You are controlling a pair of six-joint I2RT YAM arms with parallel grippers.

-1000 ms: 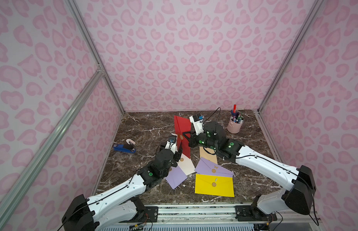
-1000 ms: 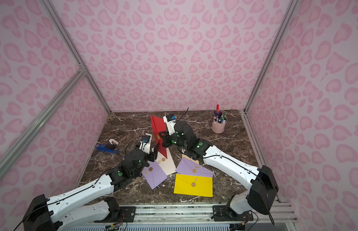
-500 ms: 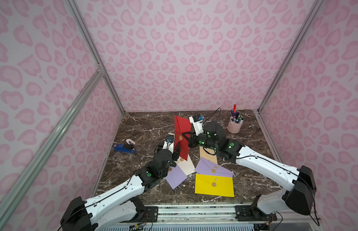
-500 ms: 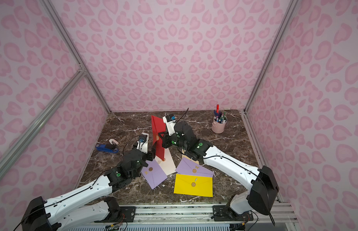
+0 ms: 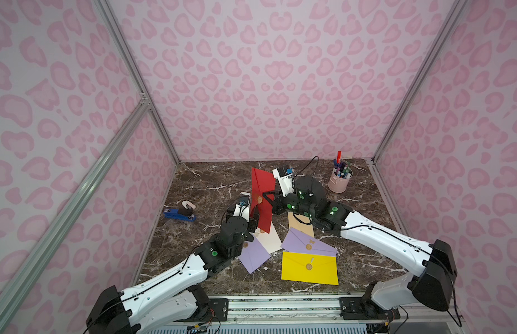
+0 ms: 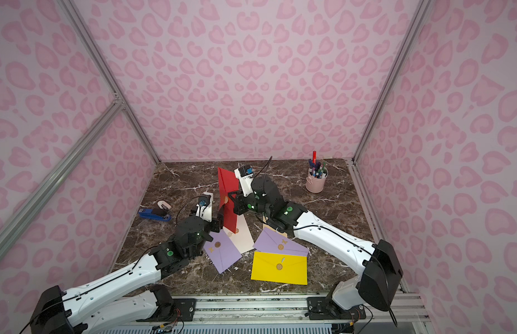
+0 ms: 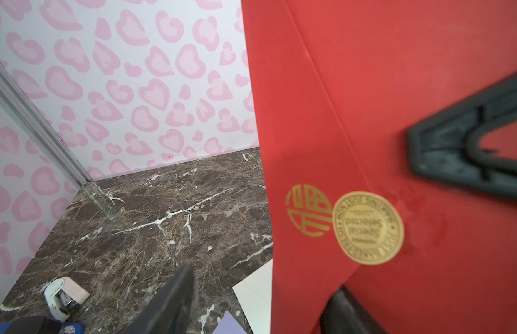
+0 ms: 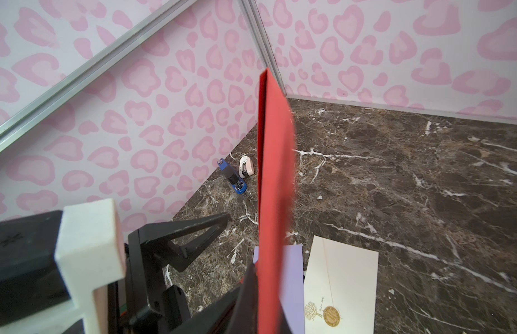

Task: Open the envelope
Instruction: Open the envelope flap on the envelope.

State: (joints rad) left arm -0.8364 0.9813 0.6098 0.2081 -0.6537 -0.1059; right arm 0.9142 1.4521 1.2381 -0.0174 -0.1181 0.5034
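Left arm has drawn back slightly toward its own side over the last second. Right arm and red envelope point(image 5: 262, 188) show almost no change.

Position: the red envelope stands upright over the middle of the table point(image 5: 211, 179). It is pinched at one long edge by the right gripper point(image 5: 269, 198), whose jaws are fully closed on the paper. The left gripper point(image 5: 253, 220) sits at the envelope's lower end, jaws wide and holding nothing. In the left wrist view one finger is clear of the paper and the other overlaps the red face; contact cannot be confirmed. The flap point(image 7: 303, 162) is loose and starting to lift, the gold seal point(image 7: 368, 228) off the envelope's body. The envelope is not yet opened.

Risks, as judged:
- A single-edge pinch resists twisting poorly. A pull on the flap could swing the envelope or slip it free onto the white envelope point(image 5: 270, 240) below.
- If the left jaws close over flap and body together, nothing opens.
- A hard pull could tear the flap.
- The left fingers work near the right finger, so a clash is possible.
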